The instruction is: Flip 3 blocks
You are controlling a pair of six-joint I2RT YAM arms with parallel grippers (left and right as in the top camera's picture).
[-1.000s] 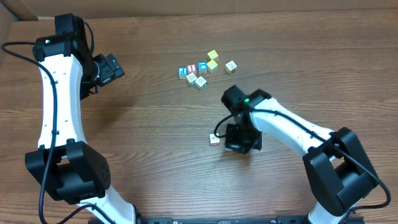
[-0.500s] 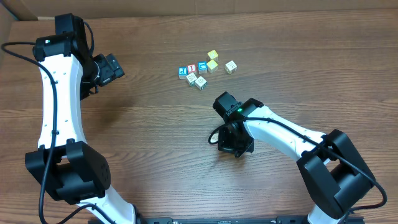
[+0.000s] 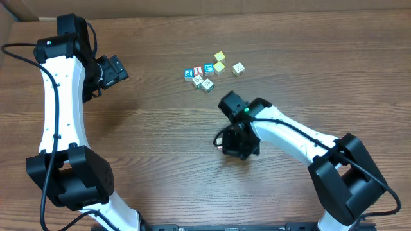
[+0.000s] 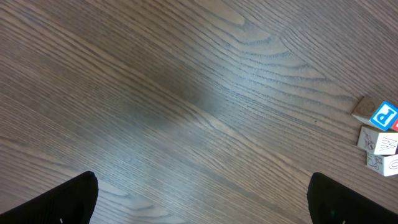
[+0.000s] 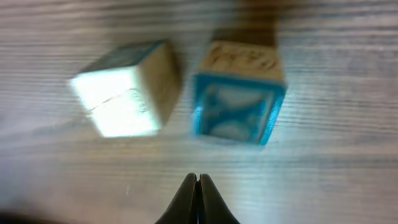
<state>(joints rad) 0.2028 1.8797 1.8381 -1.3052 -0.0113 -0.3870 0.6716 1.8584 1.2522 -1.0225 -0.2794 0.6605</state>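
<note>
Where right pincer (image 5: 198,186) hangs shut and empty, blue-faced block (image 5: 239,102) and cream block (image 5: 124,90) lie just beside each other on bench (image 5: 329,180). Judged light, rigid, smooth wood: take across opposite flat faces, not corners. Left pincer (image 4: 202,202) wide, empty, well apart.

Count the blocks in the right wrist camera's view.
2: a cream block at left, a blue-faced block at right, side by side; others may lie outside the frame.

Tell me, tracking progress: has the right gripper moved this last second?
Yes. Overhead, the right gripper slid left, nearer in line with the unmoved block cluster.
</note>
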